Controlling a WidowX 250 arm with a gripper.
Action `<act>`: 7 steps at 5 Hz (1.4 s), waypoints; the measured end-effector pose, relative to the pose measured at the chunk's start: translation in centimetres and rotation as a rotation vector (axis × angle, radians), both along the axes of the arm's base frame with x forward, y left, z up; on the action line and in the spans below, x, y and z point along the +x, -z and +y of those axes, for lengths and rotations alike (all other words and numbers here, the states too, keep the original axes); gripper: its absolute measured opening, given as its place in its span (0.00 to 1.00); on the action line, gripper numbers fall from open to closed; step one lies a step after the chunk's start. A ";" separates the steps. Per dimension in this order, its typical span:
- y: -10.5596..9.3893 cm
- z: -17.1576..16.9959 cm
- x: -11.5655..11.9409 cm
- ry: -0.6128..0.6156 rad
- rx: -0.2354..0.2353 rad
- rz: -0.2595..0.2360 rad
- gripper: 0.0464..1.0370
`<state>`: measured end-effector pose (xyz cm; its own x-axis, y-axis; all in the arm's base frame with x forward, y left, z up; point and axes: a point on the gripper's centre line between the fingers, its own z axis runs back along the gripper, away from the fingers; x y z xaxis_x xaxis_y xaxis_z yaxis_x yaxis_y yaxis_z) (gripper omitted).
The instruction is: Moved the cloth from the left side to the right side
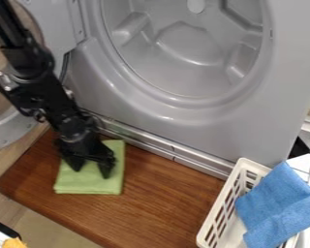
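Hanging hand (90,170): fingers spread apart, gripping nothing, tips over the green cloth (89,188); contact cannot be determined.
Green cloth: folded flat, left part of the table (158,203).
Blue cloth (277,203): draped over the white slotted basket (249,164), lower right.

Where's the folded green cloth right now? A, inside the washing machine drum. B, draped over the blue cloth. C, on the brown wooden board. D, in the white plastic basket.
C: the folded green cloth lies flat on the brown wooden board, with the black gripper down over it.
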<state>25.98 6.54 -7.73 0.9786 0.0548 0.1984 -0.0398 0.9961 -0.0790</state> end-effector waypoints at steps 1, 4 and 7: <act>0.0 -2.1 0.2 0.037 -0.018 0.001 0.96; -0.4 -11.9 2.6 0.259 -0.114 -0.019 0.96; -0.5 -14.4 2.7 0.337 -0.096 0.026 0.96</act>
